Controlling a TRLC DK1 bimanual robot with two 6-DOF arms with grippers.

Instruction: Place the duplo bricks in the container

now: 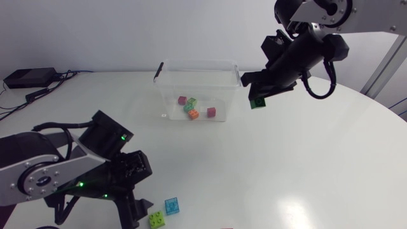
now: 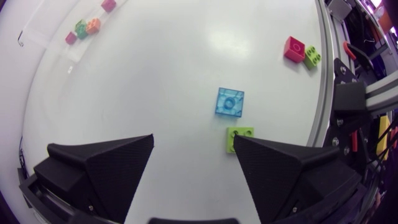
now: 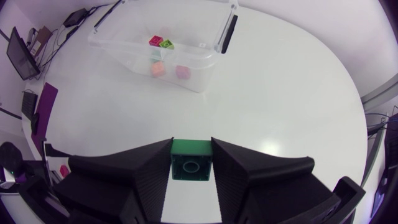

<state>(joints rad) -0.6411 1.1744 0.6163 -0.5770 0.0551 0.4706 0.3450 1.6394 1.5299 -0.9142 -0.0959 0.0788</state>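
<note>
Currently the right gripper [image 1: 257, 97] is clamped on a green brick [image 3: 191, 165] just outside the container [image 1: 166, 86], whose wall lies at its nine o'clock. Released here, it would likely hit the table [image 1: 305, 159]. The left gripper [image 2: 193, 165] gapes empty near a blue brick [image 2: 229, 101].

Fixed overhead, the head camera looks down at an angle on much of the white table [image 1: 305, 159]. The left wrist camera rides low and close over the table, facing out past the left gripper [image 2: 193, 142]. It shares the blue brick [image 2: 229, 101] and lime brick [image 2: 239, 138] with the head view. The right wrist camera hangs higher, looking past the right gripper [image 3: 191, 144] and its green brick [image 3: 191, 165] down at the container [image 3: 199, 78], whose bricks show in all three views.
</note>
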